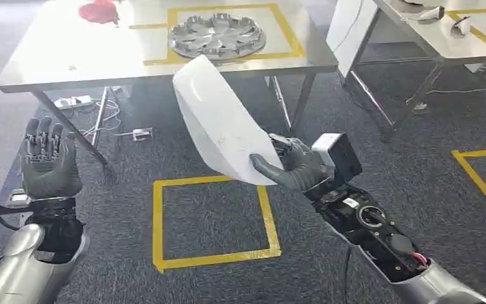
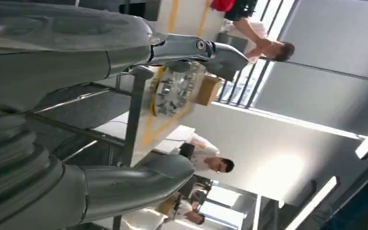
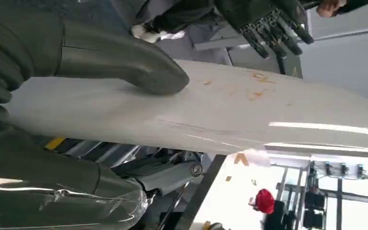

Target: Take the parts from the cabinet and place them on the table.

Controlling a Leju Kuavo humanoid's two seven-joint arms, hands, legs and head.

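Note:
My right hand (image 1: pixel 293 168) grips a curved white panel part (image 1: pixel 220 123) by its near end, thumb pressed on its face; the panel (image 3: pixel 230 112) rises up and forward toward the steel table's (image 1: pixel 57 60) near edge. A silver wheel cover (image 1: pixel 217 35) lies on that table inside a yellow taped square. My left hand (image 1: pixel 49 159) is raised at the left, fingers pointing up and apart, holding nothing; its thumb and fingers (image 2: pixel 139 179) frame the table from below in the left wrist view.
A red object (image 1: pixel 99 11) lies at the table's far left. A second table (image 1: pixel 443 44) with white parts stands at the right. Yellow tape squares (image 1: pixel 212 218) mark the dark carpet. Cables and a power strip (image 1: pixel 76 101) lie under the table. People stand nearby (image 2: pixel 211 163).

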